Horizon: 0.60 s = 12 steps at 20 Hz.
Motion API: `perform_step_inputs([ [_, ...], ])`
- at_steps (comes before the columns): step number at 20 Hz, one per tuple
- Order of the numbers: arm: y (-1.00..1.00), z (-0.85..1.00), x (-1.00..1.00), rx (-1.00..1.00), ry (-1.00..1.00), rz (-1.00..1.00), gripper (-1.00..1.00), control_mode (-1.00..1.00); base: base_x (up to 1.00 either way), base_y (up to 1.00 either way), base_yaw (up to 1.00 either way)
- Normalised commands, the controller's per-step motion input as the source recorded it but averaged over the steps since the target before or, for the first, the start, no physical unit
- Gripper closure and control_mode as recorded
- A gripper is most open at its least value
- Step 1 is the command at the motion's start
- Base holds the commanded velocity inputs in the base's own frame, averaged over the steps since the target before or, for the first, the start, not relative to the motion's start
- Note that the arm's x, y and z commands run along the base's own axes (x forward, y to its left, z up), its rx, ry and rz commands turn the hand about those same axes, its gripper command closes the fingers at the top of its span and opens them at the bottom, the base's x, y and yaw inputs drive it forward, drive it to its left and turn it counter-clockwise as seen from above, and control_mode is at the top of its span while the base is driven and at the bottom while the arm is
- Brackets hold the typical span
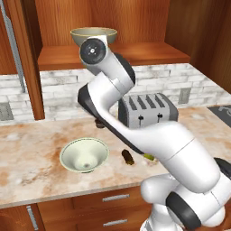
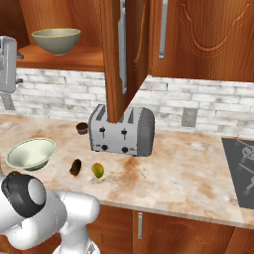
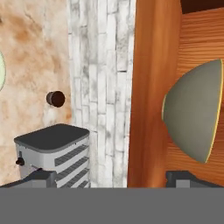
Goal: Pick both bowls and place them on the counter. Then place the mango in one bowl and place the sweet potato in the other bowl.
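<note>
The grey-olive bowl with its cream rim stands on the wooden shelf, partly behind my arm in the left base view. The white bowl sits upright on the marble counter. To its right lie the dark brown sweet potato and the yellow-green mango, close together. My gripper is open with nothing between its fingers. It hangs in front of the shelf edge, a short way from the grey-olive bowl.
A silver toaster stands at the back of the counter with a small dark cupcake-like thing to its left. An open cabinet door hangs above the toaster. A dark stovetop lies at the right.
</note>
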Motion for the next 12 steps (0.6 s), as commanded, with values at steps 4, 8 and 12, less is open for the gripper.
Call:
perform_step_inputs([
  [4,-0.04,0.42,0.45,-0.02,0.00,-0.02,-1.00,-1.00,0.00,0.00,0.00],
  [8,0.00,0.21,0.55,-0.01,0.04,-0.06,-1.00,-1.00,0.00,0.00,0.00],
  [12,0.00,0.00,0.56,0.00,0.02,-0.07,-1.00,-1.00,0.00,0.00,0.00],
])
